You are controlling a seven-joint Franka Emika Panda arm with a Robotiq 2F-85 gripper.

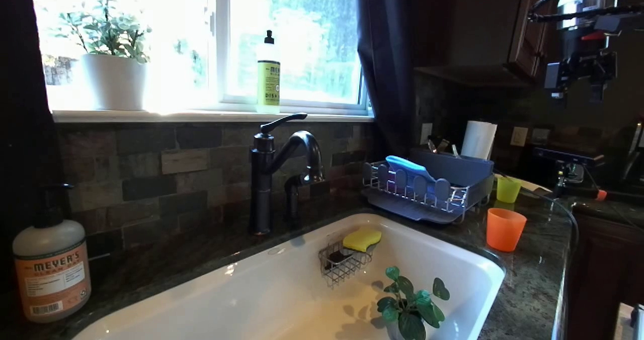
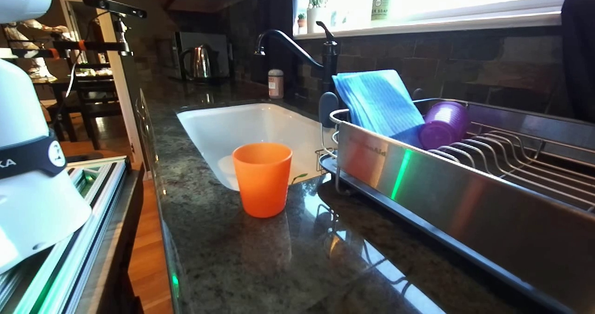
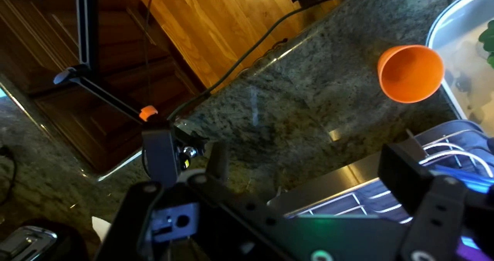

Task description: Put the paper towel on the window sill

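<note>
The paper towel (image 1: 479, 139), a white roll, stands on the countertop behind the dish rack at the right in an exterior view. Its lower part is hidden by the rack. It does not show in the wrist view. The pale window sill (image 1: 322, 117) runs under the bright window, and it also shows in an exterior view (image 2: 446, 27). A potted plant and a green-yellow bottle stand on it. My gripper (image 1: 577, 93) is above the counter, above and to the right of the roll in that picture. In the wrist view the gripper (image 3: 309, 164) is open, with nothing between its fingers.
The dish rack (image 2: 465, 202) holds a blue cloth (image 2: 379, 102) and a purple cup (image 2: 444, 126). An orange cup (image 1: 505, 229) and a lime cup (image 1: 508, 189) stand on the counter. The faucet (image 1: 261, 184) rises below the sill. A camera mount (image 1: 566, 164) stands near the roll.
</note>
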